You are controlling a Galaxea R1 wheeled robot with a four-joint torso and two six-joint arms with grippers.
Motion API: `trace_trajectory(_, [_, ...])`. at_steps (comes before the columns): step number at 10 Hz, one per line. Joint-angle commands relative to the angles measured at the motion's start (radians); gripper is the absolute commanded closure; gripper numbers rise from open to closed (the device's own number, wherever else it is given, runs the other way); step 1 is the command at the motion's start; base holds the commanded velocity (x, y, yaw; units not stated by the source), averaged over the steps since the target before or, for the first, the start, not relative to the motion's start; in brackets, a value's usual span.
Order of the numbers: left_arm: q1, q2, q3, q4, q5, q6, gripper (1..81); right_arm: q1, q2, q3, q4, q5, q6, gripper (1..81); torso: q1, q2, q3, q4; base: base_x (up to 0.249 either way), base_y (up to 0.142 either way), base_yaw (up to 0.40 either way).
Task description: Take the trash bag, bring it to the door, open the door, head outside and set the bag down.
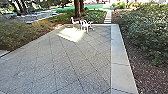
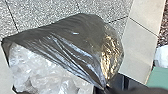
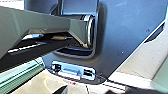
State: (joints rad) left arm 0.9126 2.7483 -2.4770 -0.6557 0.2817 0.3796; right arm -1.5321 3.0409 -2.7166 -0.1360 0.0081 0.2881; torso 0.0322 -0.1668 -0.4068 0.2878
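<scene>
Where paving [image 2: 107,10] lies below, left tool [image 2: 106,88] pinching dark trash bag [image 2: 72,40], right tool [image 3: 87,90] (cannot tell its state).

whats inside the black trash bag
Crumpled, whitish see-through plastic shows at the open side of the black trash bag. Anything deeper in is covered by that plastic and the bag's dark film, so what else it holds can't be told.

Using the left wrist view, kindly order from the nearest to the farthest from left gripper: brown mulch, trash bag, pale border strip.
1. Trash bag: in the foreground.
2. Pale border strip: on the robot's right.
3. Brown mulch: farther right, beyond the strip.
</scene>
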Motion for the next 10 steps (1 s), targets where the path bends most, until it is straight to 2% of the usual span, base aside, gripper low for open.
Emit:
trace_trajectory(1, [-0.203, -0.044, -0.083, -0.062, 0.185, -0.001, 81.1, 0.011, 0.022, 0.019, -0.013, -0.066, -0.009, 1.0, 0.0, 0.0, 0.0, 0.0, 0.0, 0.0, 0.0])
trace_trajectory(3, [-0.277, -0.041, -0.135, -0.076, 0.249, -0.002, 81.1, 0.011, 0.022, 0.019, -0.011, -0.066, -0.009, 1.0, 0.0, 0.0, 0.0, 0.0, 0.0, 0.0, 0.0])
trace_trajectory(5, [-0.355, -0.042, -0.174, -0.09, 0.34, -0.004, 81.1, 0.009, 0.022, 0.019, -0.013, -0.066, -0.01, 1.0, 0.0, 0.0, -0.001, 0.0, 0.0, 0.0, 0.0])
trace_trajectory(6, [-0.372, -0.047, -0.186, -0.107, 0.364, -0.004, 81.1, 0.009, 0.022, 0.02, -0.013, -0.066, -0.01, 1.0, 0.0, 0.0, -0.001, 0.0, 0.0, 0.0, 0.0])
trace_trajectory(8, [-0.37, -0.048, -0.189, -0.111, 0.363, -0.004, 81.1, 0.009, 0.022, 0.019, -0.011, -0.066, -0.01, 1.0, 0.0, 0.001, -0.001, 0.0, 0.0, 0.0, 0.0])
trace_trajectory(9, [-0.364, -0.047, -0.189, -0.111, 0.364, -0.004, 1.0, 0.009, 0.022, 0.019, -0.008, -0.066, -0.009, 1.0, 0.001, 0.001, -0.001, 0.0, 0.0, 0.0, 0.0])
trace_trajectory(10, [-0.349, -0.042, -0.189, -0.108, 0.364, -0.002, 1.0, 0.009, 0.022, 0.019, -0.007, -0.066, -0.009, 1.0, 0.001, 0.001, -0.001, 0.0, 0.0, 0.0, 0.0])
